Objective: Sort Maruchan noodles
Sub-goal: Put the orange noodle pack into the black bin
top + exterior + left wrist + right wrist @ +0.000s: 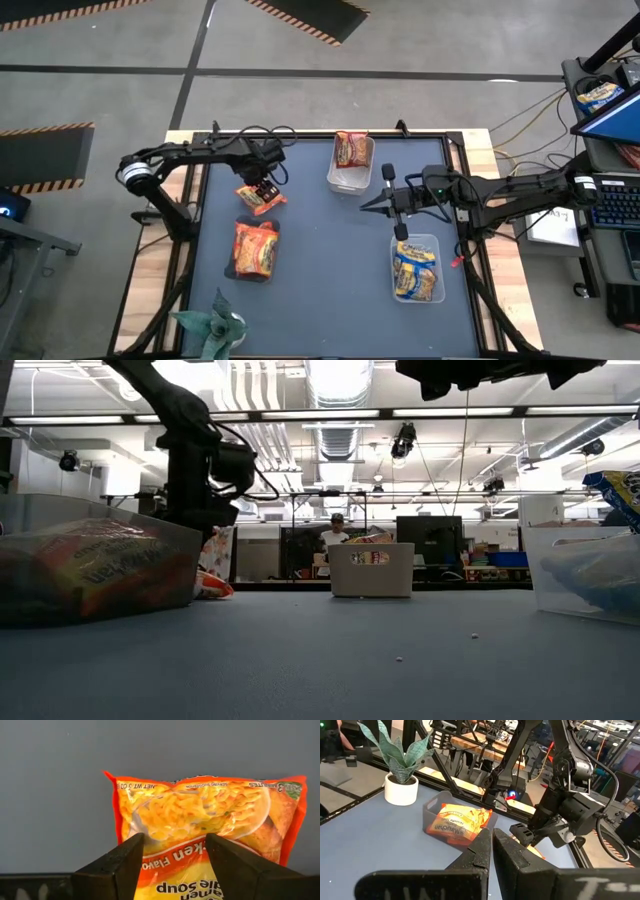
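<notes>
Orange noodle packet [200, 827] between left gripper's closing fingers, lower edge cut off in wrist view. Right gripper [492, 847] clenched, empty, mid-table.

**Occlusions / cut-offs**
Left gripper [172, 852] is closing on an orange packet [210, 815]; its lower end runs under the fingers [112, 867] and off the left wrist frame. Low view: right arm [500, 372] is cropped at the top edge, gripper only partly visible there; the near-left tub [60, 510] and right tub [585, 570] are cut by the frame sides and blurred. Person [336, 530] behind the far tub [372, 570] is too small to read.
</notes>
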Controlling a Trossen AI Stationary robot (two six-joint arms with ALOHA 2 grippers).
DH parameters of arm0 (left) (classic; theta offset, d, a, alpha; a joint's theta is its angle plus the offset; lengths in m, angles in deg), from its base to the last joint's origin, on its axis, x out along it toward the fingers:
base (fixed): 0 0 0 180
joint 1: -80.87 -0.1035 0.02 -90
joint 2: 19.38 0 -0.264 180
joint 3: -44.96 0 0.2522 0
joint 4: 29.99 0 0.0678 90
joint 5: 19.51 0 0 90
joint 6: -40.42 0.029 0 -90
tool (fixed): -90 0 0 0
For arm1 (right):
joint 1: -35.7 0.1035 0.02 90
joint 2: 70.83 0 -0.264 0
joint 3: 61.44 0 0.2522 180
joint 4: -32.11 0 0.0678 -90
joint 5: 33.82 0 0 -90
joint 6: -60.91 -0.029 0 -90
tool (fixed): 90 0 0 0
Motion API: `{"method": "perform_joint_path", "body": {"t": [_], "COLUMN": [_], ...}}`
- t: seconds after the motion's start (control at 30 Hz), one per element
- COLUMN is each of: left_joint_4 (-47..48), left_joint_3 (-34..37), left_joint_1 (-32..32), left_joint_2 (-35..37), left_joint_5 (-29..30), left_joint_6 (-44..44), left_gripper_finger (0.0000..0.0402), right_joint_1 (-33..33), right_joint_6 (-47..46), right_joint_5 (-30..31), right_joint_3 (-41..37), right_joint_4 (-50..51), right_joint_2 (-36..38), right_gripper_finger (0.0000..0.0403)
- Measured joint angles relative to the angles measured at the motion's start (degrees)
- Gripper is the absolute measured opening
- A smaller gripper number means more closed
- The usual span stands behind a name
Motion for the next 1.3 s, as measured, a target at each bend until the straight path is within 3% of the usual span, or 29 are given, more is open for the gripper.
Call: {"method": "perform_joint_path", "body": {"t": [0.17, 0.53, 0.93, 1.13, 1.3], "left_joint_4": [-0.8, -4.7, -7.9, -3.8, 4.8], "left_joint_3": [0.1, 0.3, -5.6, -9.6, -9.7], "left_joint_1": [0.5, 1.1, 6.9, 11.2, 11.8], "left_joint_2": [0.1, 1.4, 2.7, 2.7, 2.8], "left_joint_5": [0.0, 0.0, -0.2, -9.2, -0.8], "left_joint_6": [0.3, 0.3, 9.0, 20.6, 20.3], "left_gripper_finger": [0.0156, 0.0008, 0.0, 0.0, 0.0], "right_joint_1": [0.0, 0.0, 0.0, 0.0, 0.0], "right_joint_6": [0.0, 0.0, 0.0, 0.3, 0.3], "right_joint_5": [0.0, 0.0, 0.0, 0.0, 0.0], "right_joint_3": [0.0, 0.0, 0.0, 0.0, 0.0], "right_joint_4": [0.0, 0.0, 0.0, 0.2, 0.2], "right_joint_2": [0.0, 0.1, 0.1, 0.1, 0.1], "right_gripper_finger": [0.0009, 0.0009, 0.0009, 0.0009, 0.0009]}}
